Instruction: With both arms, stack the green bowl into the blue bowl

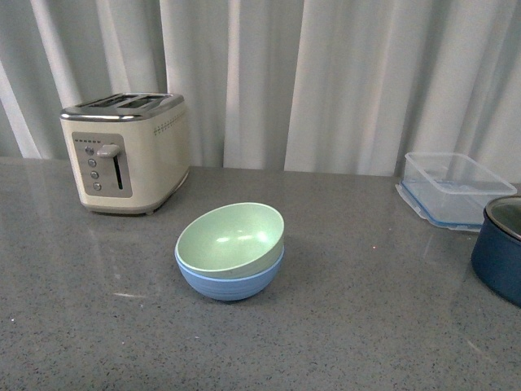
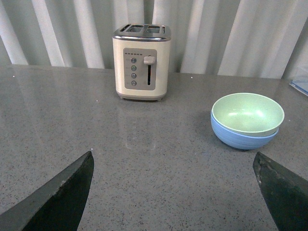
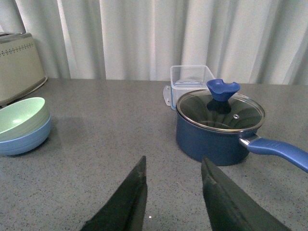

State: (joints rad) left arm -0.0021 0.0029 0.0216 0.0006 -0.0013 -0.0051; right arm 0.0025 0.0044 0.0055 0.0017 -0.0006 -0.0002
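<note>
Front view puts the green bowl [image 1: 231,239] just left of the frame's centre, nested inside the blue bowl [image 1: 230,280] and tilted a little, its rim riding higher toward the right. Both rest on the grey speckled tabletop [image 1: 366,326]. A cream toaster [image 1: 126,151] stands in the upper left of the frame, a clear plastic container [image 1: 454,187] sits at the right, and a dark navy pot [image 1: 498,248] is cut by the right edge. Neither of my arms shows in this view.

From my left wrist, my left claw [image 2: 173,192] hangs wide open above bare tabletop, its two dark fingers at the lower corners, holding nothing; the stacked bowls lie at the right of that frame, well apart from it.

From my right wrist, my right claw [image 3: 173,197] is parted only slightly and empty, low in the frame, with the glass-lidded pot near it to the right and the bowls at the far left edge.
</note>
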